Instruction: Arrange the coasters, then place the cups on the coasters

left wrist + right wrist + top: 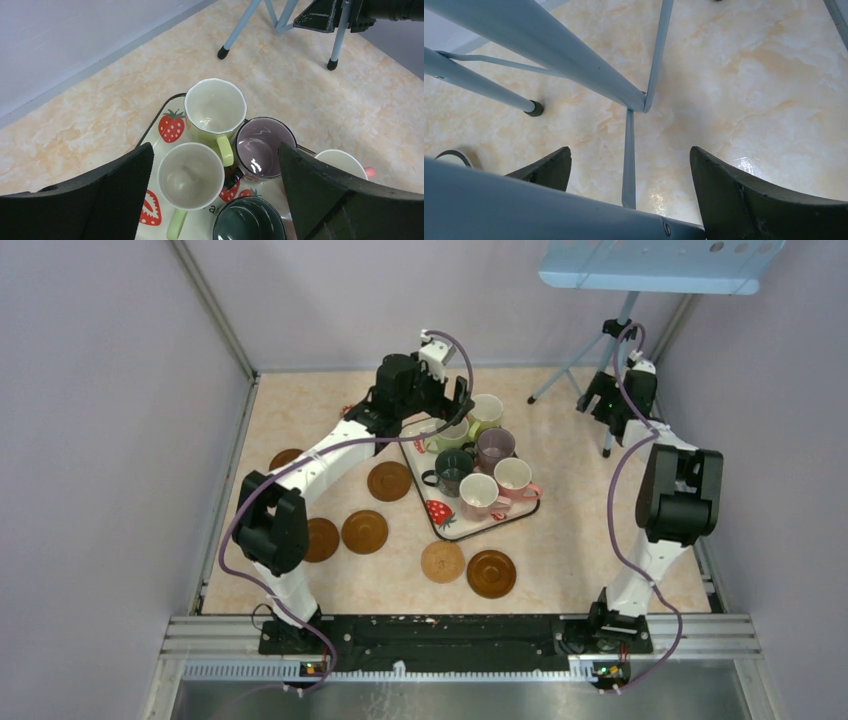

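Six cups stand on the strawberry-print tray (505, 519): two yellow-green (487, 410) (452, 436), purple (495, 447), dark green (453, 469), cream-white (515, 476) and pink (478, 495). My left gripper (452, 410) hovers open above the tray's far end. In the left wrist view its fingers straddle the nearer yellow-green cup (190, 175) from above, not touching it; the other yellow-green cup (215, 107), purple (264, 147) and dark green (249, 220) sit around it. Coasters lie on the table: dark brown (389, 481) (364, 532) (320, 539) (491, 573), tan (442, 561), one part-hidden (286, 457). My right gripper (600, 405) is open at the far right.
A grey tripod (590, 350) with a light panel stands at the back right. Its legs (574, 55) cross the right wrist view, one of them in front of my right gripper's left finger. Purple walls close in the sides. The tray (171, 126) sits at an angle mid-table.
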Controlling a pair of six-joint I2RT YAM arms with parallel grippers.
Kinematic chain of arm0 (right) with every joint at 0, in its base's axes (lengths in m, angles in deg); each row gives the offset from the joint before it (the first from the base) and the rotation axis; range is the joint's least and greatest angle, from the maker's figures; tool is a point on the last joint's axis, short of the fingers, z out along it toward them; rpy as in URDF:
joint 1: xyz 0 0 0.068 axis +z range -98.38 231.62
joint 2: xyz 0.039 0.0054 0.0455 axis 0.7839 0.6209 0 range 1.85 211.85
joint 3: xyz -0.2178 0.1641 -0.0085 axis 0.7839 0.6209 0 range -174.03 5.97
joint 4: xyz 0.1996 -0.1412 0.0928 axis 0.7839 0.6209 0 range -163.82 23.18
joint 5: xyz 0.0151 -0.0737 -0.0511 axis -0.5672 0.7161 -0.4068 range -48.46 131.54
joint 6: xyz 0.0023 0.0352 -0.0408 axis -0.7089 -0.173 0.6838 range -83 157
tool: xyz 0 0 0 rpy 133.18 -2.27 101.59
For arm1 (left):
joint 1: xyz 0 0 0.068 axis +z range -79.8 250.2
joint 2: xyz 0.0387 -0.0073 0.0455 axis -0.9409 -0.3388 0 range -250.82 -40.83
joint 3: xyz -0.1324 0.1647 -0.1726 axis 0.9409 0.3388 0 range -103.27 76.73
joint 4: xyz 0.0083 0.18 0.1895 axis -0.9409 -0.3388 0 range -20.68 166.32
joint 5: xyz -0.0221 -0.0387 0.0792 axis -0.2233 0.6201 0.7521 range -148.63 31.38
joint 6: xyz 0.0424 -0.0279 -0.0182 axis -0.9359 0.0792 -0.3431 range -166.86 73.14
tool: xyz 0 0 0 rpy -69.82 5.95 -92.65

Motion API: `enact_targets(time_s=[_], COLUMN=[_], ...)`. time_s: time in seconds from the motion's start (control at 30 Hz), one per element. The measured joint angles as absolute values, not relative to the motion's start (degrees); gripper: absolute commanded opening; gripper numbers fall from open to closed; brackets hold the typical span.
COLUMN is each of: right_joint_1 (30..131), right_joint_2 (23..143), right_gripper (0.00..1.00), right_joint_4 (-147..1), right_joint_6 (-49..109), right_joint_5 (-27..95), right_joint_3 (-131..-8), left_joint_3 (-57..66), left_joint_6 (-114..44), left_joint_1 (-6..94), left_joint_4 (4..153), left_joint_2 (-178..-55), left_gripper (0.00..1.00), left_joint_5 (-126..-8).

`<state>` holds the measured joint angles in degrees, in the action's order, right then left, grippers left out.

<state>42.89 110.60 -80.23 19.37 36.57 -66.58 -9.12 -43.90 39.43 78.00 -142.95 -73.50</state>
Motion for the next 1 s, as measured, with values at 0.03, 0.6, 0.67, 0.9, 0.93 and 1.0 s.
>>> enact_targets(time_s=[0.03,0.6,0.67,0.9,0.93,1.0], right_joint_1=[42.89,44.90,44.92,45.18,45.32,45.47], right_joint_2=[110.71,114.06,114.06,115.00,115.04,115.08], right_gripper=[0.87,0.87,0.87,0.87,0.87,0.87], right_joint_4=[-80.32,-80.67,-80.65,-79.16,-78.94,-78.66], right_joint_6=[19.39,19.35,19.32,19.19,19.13,19.17], right_joint_5=[36.43,33.75,33.59,31.58,31.34,31.12], right_joint_3=[-66.63,-70.23,-70.28,-72.44,-72.66,-72.92], left_joint_3=[-9.18,-9.34,-9.34,-8.88,-8.48,-7.32], left_joint_6=[-43.96,-45.19,-45.34,-45.32,-45.32,-45.32], left_joint_1=[39.43,39.87,39.89,39.92,39.92,39.94], left_joint_4=[77.97,77.89,77.78,77.17,77.17,77.19], left_joint_2=[-142.95,-142.95,-142.95,-142.27,-141.84,-140.55], left_gripper=[0.99,0.99,0.99,0.99,0.99,0.99], left_joint_5=[-73.50,-72.47,-72.45,-72.34,-72.30,-72.21])
